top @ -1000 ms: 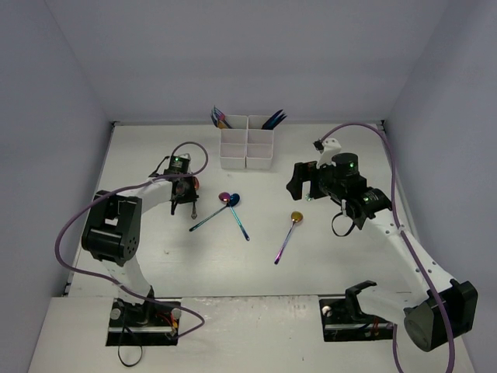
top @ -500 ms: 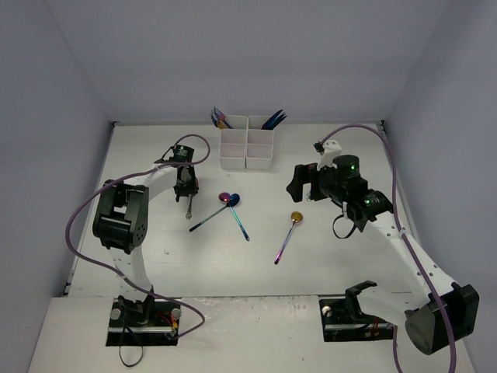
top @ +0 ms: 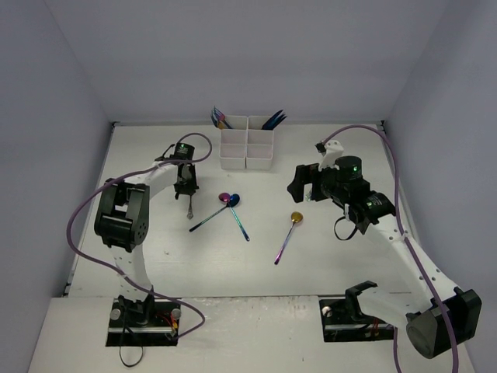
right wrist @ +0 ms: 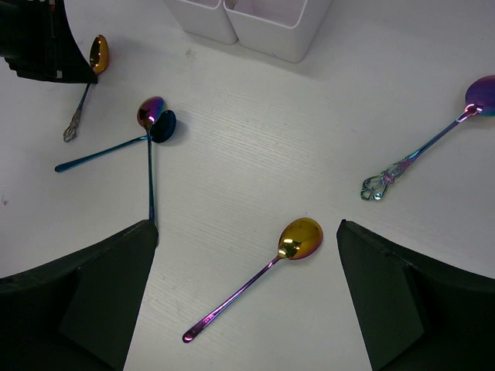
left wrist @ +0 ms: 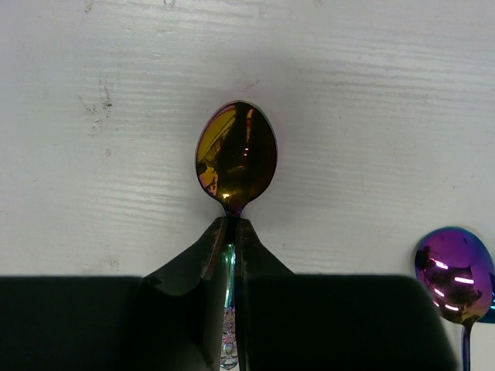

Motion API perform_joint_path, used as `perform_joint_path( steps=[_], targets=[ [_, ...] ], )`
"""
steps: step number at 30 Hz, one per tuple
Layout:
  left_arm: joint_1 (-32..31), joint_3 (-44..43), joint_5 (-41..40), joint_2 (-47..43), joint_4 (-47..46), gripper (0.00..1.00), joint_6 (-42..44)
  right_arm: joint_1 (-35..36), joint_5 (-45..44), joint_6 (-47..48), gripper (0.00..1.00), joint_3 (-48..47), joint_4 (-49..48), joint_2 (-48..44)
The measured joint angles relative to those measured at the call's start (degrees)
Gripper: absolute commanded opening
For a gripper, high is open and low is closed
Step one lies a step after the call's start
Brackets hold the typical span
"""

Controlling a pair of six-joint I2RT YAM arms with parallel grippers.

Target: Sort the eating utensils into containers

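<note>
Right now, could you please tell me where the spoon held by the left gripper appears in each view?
Top external: the held spoon is left of centre, poking out below the left gripper.
Left wrist: centre, its gold bowl just beyond the shut fingertips.
Right wrist: top left corner.
Shared landmark: the purple-bowled spoon, in all three.

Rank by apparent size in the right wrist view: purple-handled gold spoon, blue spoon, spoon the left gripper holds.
1. Purple-handled gold spoon, nearest the camera.
2. Blue spoon.
3. Held spoon, barely shorter; farther off and partly hidden, so that order is unsure.
</note>
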State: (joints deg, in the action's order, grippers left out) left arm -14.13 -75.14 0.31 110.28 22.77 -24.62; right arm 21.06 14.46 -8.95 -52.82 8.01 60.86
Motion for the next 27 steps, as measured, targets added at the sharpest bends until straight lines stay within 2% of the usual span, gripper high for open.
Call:
perform_joint_path(
  steps=[5,12,20,27],
  targets=[
    [-0.02,1.80,2.26,-4.88,-1.06,0.00,2.48,0.00,0.00,0.14,1.00,0.00,-0.02,0.32],
    [-0.38,0.75,10.49,-14.61,-13.73,0.00,10.26,0.00,-0.02,0.52,1.00,0.00,-0.04,0.96],
    [-1.65,-7.45,22.25,-10.86,-25.81,0.00,17.24,0.00,-0.06,1.19,1.00,-0.03,0.00,1.49],
    [-3.49,-14.68,28.83,-4.61,-28.79,0.00,24.68,0.00,-0.03,1.41,1.00,-1.61,0.04,1.79]
  ],
)
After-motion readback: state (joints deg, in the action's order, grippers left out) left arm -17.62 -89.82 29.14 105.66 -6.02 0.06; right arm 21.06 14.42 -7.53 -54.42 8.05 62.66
